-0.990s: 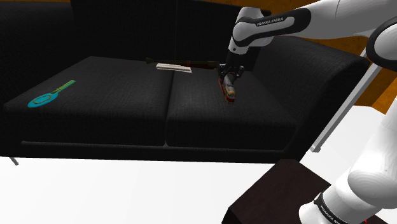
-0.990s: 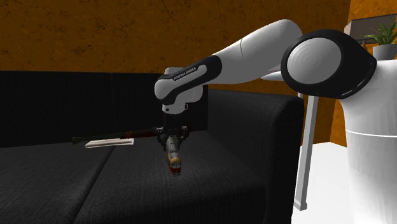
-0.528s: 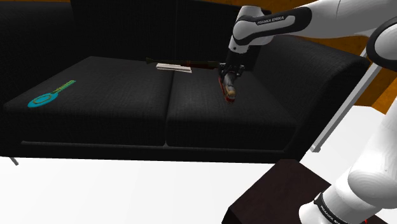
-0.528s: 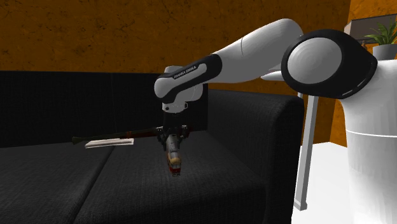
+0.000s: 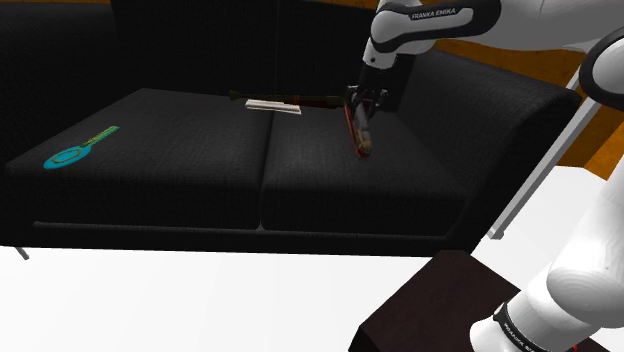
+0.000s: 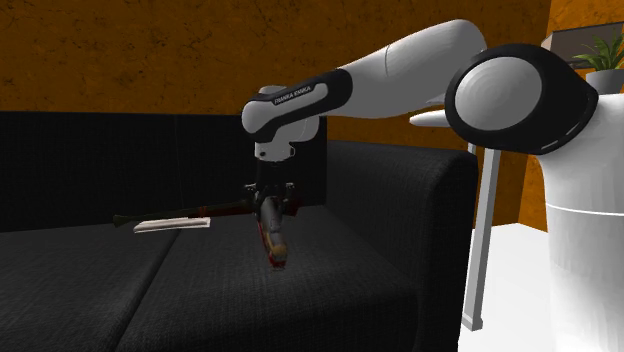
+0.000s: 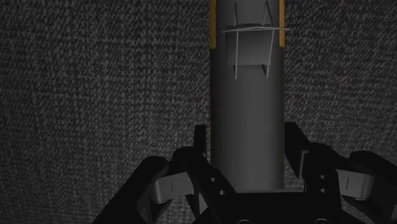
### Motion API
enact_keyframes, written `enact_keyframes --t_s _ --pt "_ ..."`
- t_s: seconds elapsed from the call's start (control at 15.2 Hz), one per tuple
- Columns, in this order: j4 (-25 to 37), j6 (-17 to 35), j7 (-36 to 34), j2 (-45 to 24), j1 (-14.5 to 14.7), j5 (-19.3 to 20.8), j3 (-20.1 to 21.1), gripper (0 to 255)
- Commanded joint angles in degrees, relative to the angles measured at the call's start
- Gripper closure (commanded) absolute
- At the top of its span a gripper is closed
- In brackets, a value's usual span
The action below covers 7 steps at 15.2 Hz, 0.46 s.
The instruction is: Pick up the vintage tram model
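The tram model is a slim red-sided piece with a grey roof and orange trim. It hangs over the right-hand seat cushion of the black sofa. My gripper is shut on its upper end, and the two fingers clasp the roof's sides. In the second exterior view the tram slants down from the gripper, its lower end close to the cushion. Whether that end touches the cushion I cannot tell.
A long dark object with a white strip lies at the back of the seat, just beside the gripper. A teal racket-like item rests on the left cushion. A thin metal pole leans past the sofa's arm, and the stand is below.
The hand has risen a little and taken the tram's gripped end up with it. The model now slants more steeply than before.
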<state>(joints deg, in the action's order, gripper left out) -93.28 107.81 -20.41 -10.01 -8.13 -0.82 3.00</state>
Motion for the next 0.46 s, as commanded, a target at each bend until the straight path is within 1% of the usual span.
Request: enact_keyframes --t_s 0.0,0.26,0.4 --pt "1.57 -1.54 -0.08 0.0 0.03 0.02 0.02 255" --pt "4.85 -4.67 -0.14 -0.14 0.05 0.04 0.03 255" --pt "4.98 -4.79 -0.15 -0.15 0.05 0.04 0.03 255"
